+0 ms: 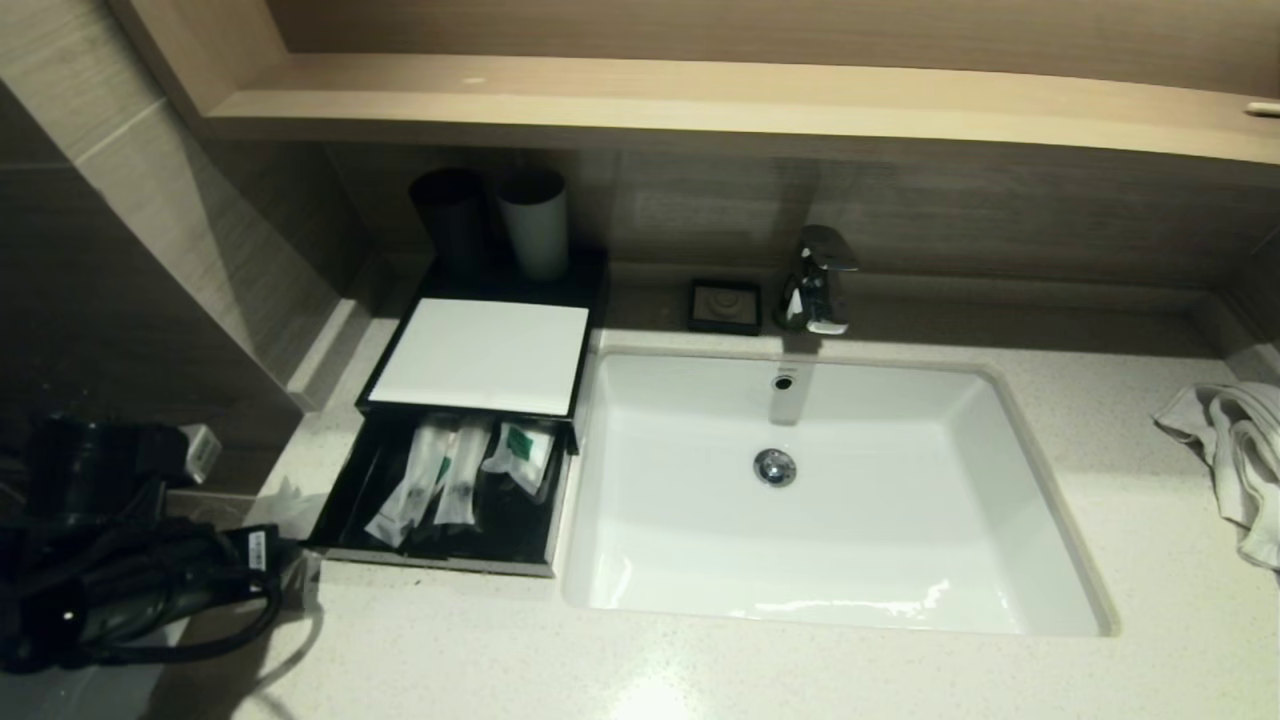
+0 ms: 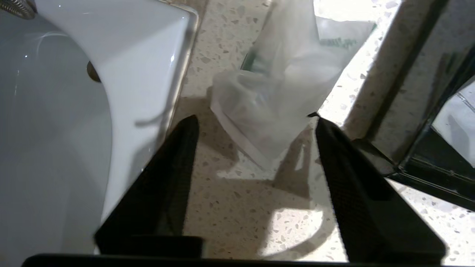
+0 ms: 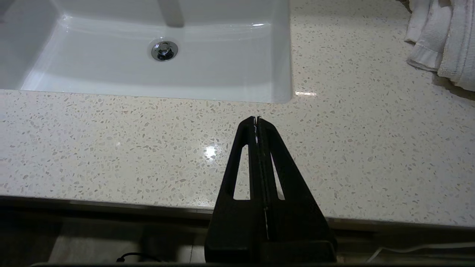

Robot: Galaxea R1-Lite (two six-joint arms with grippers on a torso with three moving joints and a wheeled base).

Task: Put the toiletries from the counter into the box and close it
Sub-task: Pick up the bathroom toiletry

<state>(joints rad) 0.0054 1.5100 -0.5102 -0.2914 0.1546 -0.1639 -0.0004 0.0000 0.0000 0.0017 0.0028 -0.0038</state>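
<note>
- The right gripper (image 3: 258, 119) hangs over the near edge of the speckled surface (image 3: 111, 148), in front of the basin's near right corner; its fingers are pressed together with nothing between them.
- The left gripper (image 2: 256, 120) is low over the surface at the near left, beside the front of the box; its fingers (image 2: 178, 155) are spread, and a crumpled see-through packet (image 2: 274, 96) lies on the surface just beyond the tips, one fingertip at its edge. It does not grip the packet.
- The left arm (image 1: 120, 570) shows as a dark mass at the near left corner.
- The white basin (image 1: 1000, 520) sits in the middle of the surface.
- The black box (image 1: 390, 340) stands left of the basin, its drawer (image 1: 340, 500) pulled out toward the near side.
- In the drawer lie two long slim packets (image 1: 430, 480) side by side and one short packet (image 1: 522, 452) with a green label to their right.
- A white towel (image 1: 1235, 450) is bunched at the far right.
- Behind the basin are a tap (image 1: 818, 280) and a small black dish (image 1: 725, 305); two cups (image 1: 535, 220) stand on the back of the box.
</note>
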